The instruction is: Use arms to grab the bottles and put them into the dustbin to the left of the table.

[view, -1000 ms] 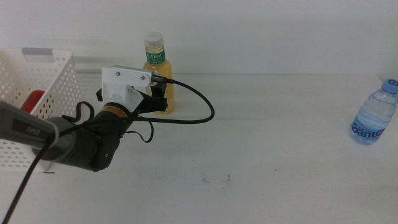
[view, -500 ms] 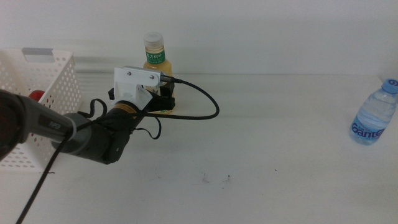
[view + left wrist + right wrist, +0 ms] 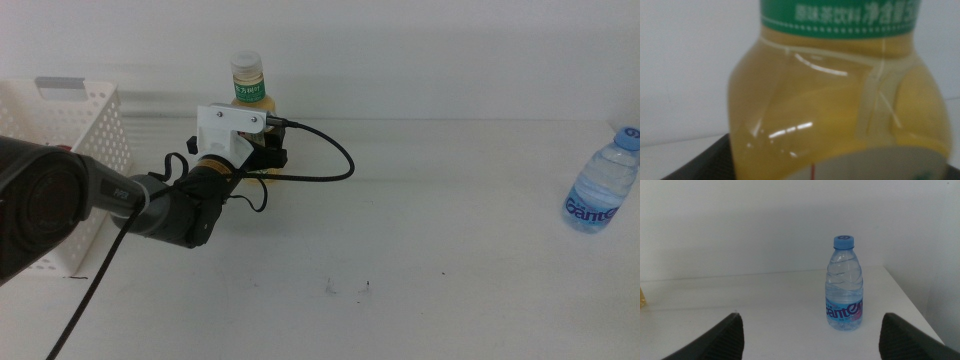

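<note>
The yellow-drink bottle [image 3: 249, 88] with white cap and green label stands upright at the back of the table [image 3: 420, 240]. My left gripper [image 3: 263, 160], on a white casing, is at the bottle's lower body and hides it. In the left wrist view the bottle [image 3: 835, 110] fills the picture, with one dark jaw showing beside its base, set wide, so the gripper is open. A clear water bottle [image 3: 600, 185] with a blue cap stands at the far right. My right gripper [image 3: 811, 317] waits open, facing that water bottle [image 3: 844, 287] from a distance. The white dustbin [image 3: 75, 125] is at the left.
A black cable [image 3: 335, 160] loops from the left wrist over the table to the right of the yellow bottle. A few dark specks [image 3: 345, 288] mark the tabletop. The table's right edge runs close by the water bottle.
My left arm has pushed forward and to the right, bringing its gripper from in front of the yellow bottle up against its lower body. Both bottles stand where they were.
</note>
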